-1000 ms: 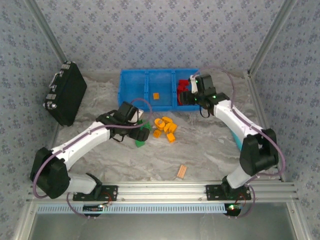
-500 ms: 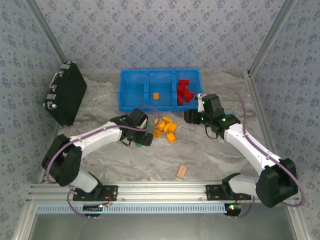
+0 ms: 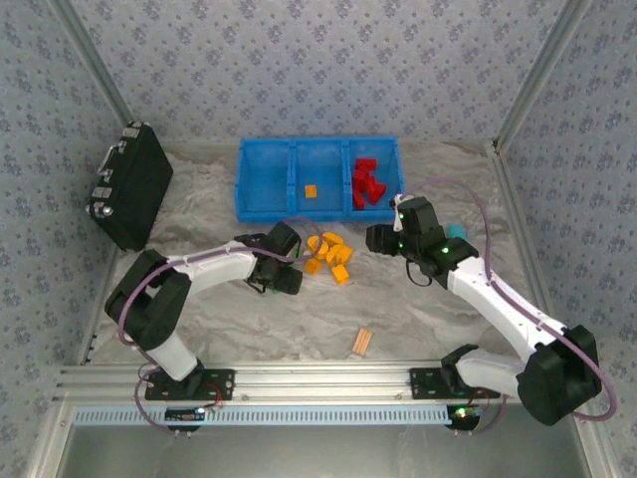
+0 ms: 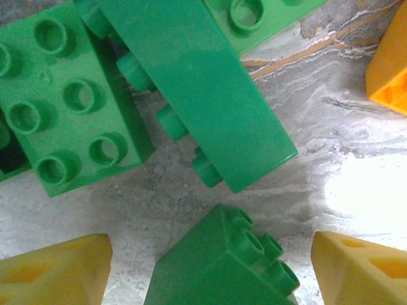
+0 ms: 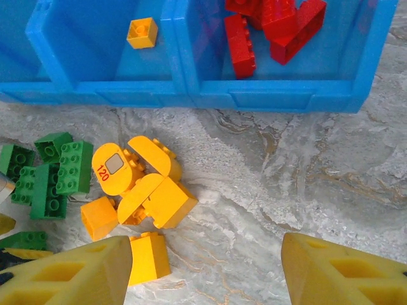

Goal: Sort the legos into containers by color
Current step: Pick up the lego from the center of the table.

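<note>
Left gripper astride a green brick; right gripper empty near blue bin.
Brick lies on its side, studs facing up-right in wrist view, gaps to both fingers, jaws wide, not gripping. Larger green brick runs upper left to lower right, studs sideways. Left arm stretched low over table; right jaws wide, orange legos just ahead. Red legos in bin's right compartment.

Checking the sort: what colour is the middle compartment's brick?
Orange-yellow brick, clearest in the right wrist view.
</note>
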Tool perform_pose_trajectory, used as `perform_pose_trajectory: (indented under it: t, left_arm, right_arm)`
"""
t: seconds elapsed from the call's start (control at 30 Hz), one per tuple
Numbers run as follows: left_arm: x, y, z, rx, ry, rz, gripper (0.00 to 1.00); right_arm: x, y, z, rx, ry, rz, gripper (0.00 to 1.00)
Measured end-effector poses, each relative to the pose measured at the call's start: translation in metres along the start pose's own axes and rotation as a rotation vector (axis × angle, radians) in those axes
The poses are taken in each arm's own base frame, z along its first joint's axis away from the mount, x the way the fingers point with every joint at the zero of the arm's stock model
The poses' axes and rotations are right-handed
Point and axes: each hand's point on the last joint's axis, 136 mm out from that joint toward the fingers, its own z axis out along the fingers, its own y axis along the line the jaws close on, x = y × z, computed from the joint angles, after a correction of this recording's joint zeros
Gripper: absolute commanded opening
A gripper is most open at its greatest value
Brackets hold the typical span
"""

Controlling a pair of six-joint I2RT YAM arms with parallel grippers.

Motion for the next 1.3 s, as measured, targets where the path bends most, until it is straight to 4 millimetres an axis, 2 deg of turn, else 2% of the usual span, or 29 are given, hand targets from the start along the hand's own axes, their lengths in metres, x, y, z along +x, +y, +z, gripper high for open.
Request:
perform_pose_trajectory:
  t: [0.2,0.4,0.7,0.9,1.07,1.2,1.3]
  left_arm:
    - [0.001,0.002,0.006,-0.016,0.007,-0.018,0.69]
    - [0.000,0.003,0.006,-0.022,0.005,-0.022,0.67]
    - [0.000,0.003,0.006,-0.024,0.008,-0.022,0.59]
    - [0.001,0.003,0.005,-0.024,0.018,-0.021,0.53]
    - [-0.003,0.000,-0.004,-0.017,0.037,-0.021,0.51]
    - [-0.019,-0.002,-0.019,-0.002,0.016,-0.024,0.50]
    - [-0.034,0.002,-0.038,0.004,-0.017,-0.031,0.51]
  right_arm:
    - [0.001,-0.005,0.001,0.027,0.001,0.014,0.65]
    - [0.004,-0.010,0.005,0.054,0.014,0.016,0.65]
    - [0.009,-0.016,0.011,0.083,0.023,0.020,0.66]
    - [0.022,-0.021,0.015,0.085,0.030,0.021,0.66]
    - [0.030,-0.019,0.018,0.062,0.033,0.024,0.66]
    - [0.037,-0.019,0.022,0.060,0.053,0.028,0.66]
    - [0.040,-0.016,0.025,0.051,0.064,0.027,0.66]
